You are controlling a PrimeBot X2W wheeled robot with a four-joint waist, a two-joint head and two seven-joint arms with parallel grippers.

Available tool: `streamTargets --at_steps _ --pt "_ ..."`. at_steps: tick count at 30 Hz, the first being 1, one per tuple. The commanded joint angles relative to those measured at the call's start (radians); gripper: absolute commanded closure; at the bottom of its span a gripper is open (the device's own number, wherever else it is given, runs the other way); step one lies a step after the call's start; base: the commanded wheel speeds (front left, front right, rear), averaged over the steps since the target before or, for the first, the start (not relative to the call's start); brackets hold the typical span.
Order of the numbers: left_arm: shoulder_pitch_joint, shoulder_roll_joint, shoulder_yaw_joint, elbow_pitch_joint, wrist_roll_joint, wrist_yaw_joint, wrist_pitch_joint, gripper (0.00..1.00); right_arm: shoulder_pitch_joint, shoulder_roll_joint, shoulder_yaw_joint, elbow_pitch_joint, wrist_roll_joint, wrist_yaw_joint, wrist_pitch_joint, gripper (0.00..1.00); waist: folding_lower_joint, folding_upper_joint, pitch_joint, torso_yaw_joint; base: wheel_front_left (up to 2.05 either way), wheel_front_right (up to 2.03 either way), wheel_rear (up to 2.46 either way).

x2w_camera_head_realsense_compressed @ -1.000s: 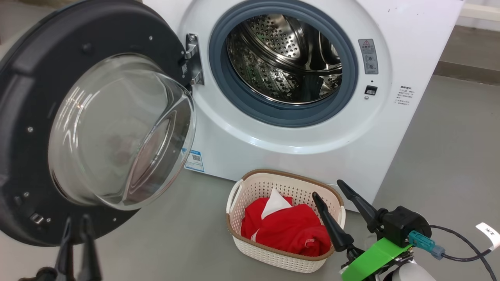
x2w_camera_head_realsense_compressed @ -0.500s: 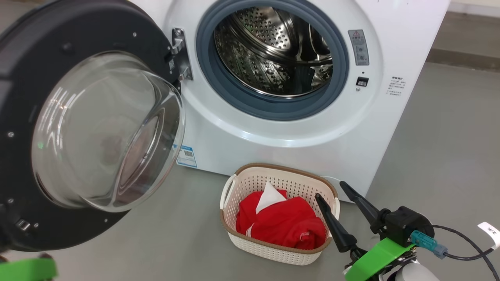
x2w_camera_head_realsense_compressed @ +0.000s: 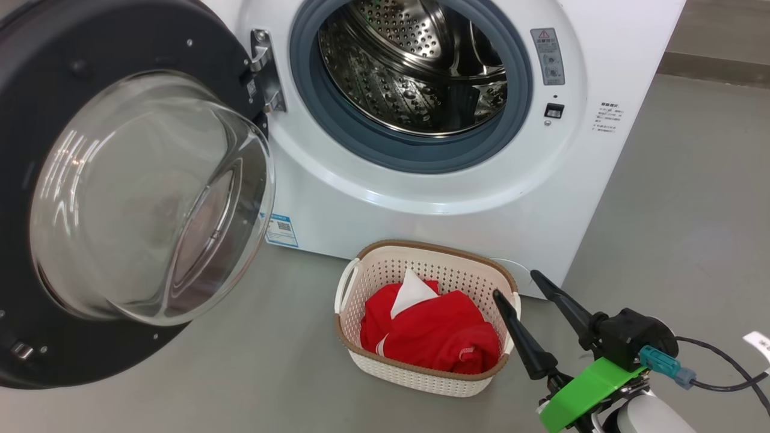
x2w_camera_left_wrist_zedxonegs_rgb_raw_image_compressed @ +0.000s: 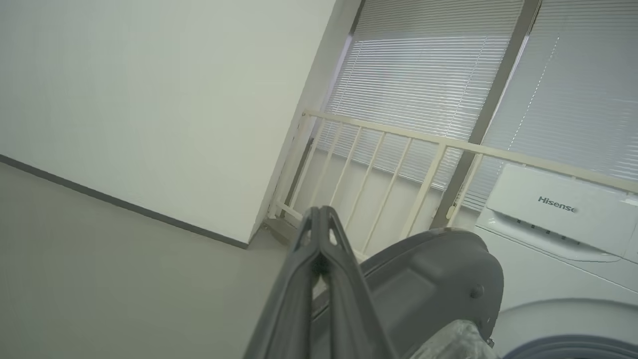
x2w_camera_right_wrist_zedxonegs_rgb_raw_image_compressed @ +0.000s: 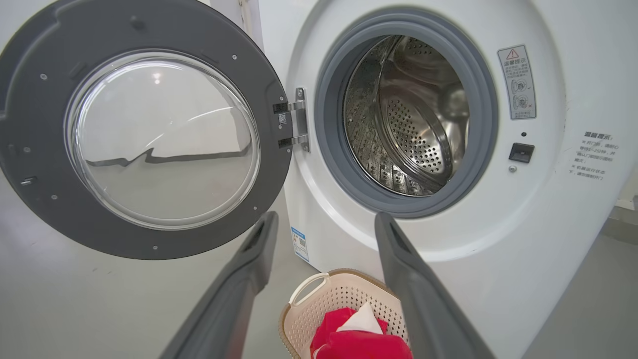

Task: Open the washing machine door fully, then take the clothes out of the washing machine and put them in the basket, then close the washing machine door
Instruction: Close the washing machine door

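Head view: shows the right gripper (x2w_camera_head_realsense_compressed: 515,283) spread wide, gripping nothing. Puts the basket (x2w_camera_head_realsense_compressed: 361,264) just left of its fingertips with the clothes (x2w_camera_head_realsense_compressed: 433,337) heaped inside, the washing machine (x2w_camera_head_realsense_compressed: 373,216) beyond the tips, and the washing machine door (x2w_camera_head_realsense_compressed: 36,60) hanging open far to the left.

Left wrist view: shows the left gripper (x2w_camera_left_wrist_zedxonegs_rgb_raw_image_compressed: 320,214) clenched, tips pressed together on nothing, with the door's dark rim just right of the fingers.

Right wrist view: frames basket and clothes low between the spread fingers, with the bare drum (x2w_camera_right_wrist_zedxonegs_rgb_raw_image_compressed: 413,114) above them.
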Motion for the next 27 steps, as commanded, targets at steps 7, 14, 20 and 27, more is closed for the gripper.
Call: streamTargets --at_steps 7,14,20,27 --pt "-0.174 0.049 0.083 0.219 -0.167 -0.043 0.111 1.00 -0.029 -0.023 0.024 -0.018 0.003 0.000 -0.006 0.00 0.0000 0.0000 0.008 0.002 0.00 0.00 0.00" --pt "-0.296 0.055 0.131 0.406 -0.321 -0.071 0.247 1.00 -0.027 -0.032 0.034 -0.015 0.005 0.000 -0.006 0.00 0.0000 0.0000 0.013 0.000 0.00 0.00 0.00" --pt "-0.351 0.082 0.158 0.497 -0.411 -0.073 0.378 1.00 -0.028 -0.029 0.041 -0.009 0.013 0.000 -0.006 0.00 0.0000 0.0000 0.006 -0.017 0.00 0.00 0.00" --pt "-0.354 0.090 0.164 0.506 -0.476 -0.090 0.503 1.00 -0.023 -0.020 0.035 -0.009 0.016 0.000 -0.006 0.00 0.0000 0.0000 0.008 -0.031 0.00 0.00 0.00"
